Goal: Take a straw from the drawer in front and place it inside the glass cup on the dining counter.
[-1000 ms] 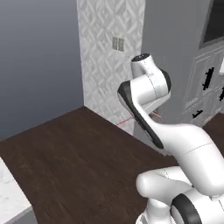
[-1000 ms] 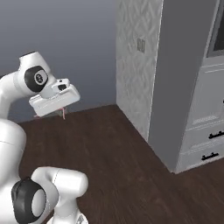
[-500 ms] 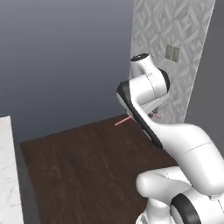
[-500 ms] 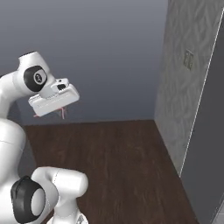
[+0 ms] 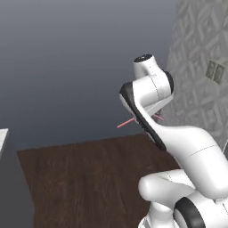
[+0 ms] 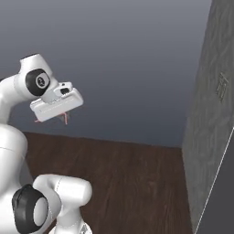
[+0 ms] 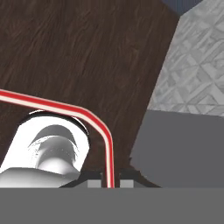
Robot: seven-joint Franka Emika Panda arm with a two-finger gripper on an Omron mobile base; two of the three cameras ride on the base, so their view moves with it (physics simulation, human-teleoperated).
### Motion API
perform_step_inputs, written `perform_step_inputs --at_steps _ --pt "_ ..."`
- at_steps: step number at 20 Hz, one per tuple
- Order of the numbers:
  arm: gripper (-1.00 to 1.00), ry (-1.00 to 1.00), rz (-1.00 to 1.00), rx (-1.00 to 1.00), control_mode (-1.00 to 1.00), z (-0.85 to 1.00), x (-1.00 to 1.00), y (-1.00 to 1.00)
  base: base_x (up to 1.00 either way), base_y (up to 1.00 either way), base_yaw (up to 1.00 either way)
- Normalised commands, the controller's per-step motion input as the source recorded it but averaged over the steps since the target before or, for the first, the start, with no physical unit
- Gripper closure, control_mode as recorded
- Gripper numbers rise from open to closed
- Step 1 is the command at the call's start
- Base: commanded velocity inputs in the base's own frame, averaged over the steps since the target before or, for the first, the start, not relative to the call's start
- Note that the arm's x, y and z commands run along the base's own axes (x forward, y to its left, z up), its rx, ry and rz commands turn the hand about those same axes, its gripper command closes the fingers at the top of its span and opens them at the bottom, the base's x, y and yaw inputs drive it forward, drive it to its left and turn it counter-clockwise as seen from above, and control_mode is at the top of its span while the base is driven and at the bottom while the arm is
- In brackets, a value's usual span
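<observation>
Straw (image 7: 106,144) pinched tight between the gripper (image 7: 110,183) jaws, its bent length curving away over the dark wood floor (image 7: 78,48). From the left base view the straw (image 5: 126,123) pokes out past the arm. This looks like the carry leg: next, find the counter and cup, then line the straw up above its mouth.

Dark wood floor (image 6: 137,183) meets a grey patterned wall (image 5: 196,53).
</observation>
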Motion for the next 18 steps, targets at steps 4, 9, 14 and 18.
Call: perform_step_inputs --at_steps 4,9,14,18 --pt "1.0 0.0 0.0 0.0 1.0 0.0 0.0 0.0 1.0 -0.34 0.5" --pt "1.0 0.0 0.0 0.0 1.0 0.0 0.0 0.0 1.0 -0.17 0.56" --pt "1.0 0.0 0.0 0.0 1.0 0.0 0.0 0.0 1.0 -0.15 0.6" --pt "1.0 0.0 0.0 0.0 1.0 0.0 0.0 0.0 1.0 -0.26 0.62"
